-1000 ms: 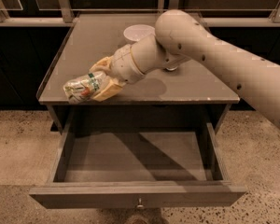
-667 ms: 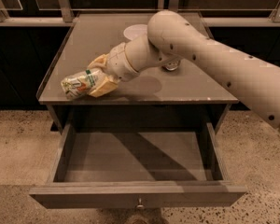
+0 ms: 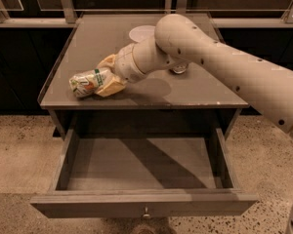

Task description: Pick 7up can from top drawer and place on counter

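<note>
Arm (image 3: pixel 234 74): enters from right of tabletop (image 3: pixel 185 94), bends above its rear centre, wrist angled down toward its front-left. Top drawer (image 3: pixel 136 204): pulled out below tabletop's front edge. Gripper (image 3: pixel 105 77): low over tabletop's front-left, fingers (image 3: pixel 112 86) clamped on 7up can (image 3: pixel 85 83). Can lies sideways there; contact with tabletop unclear

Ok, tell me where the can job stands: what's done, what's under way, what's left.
Done: the top drawer stands open and the 7up can is out of it. In hand: the gripper holds the can on its side, low over the front left of the counter; whether it touches the surface I cannot tell. Left: set it down, release, pull the arm away.
</note>
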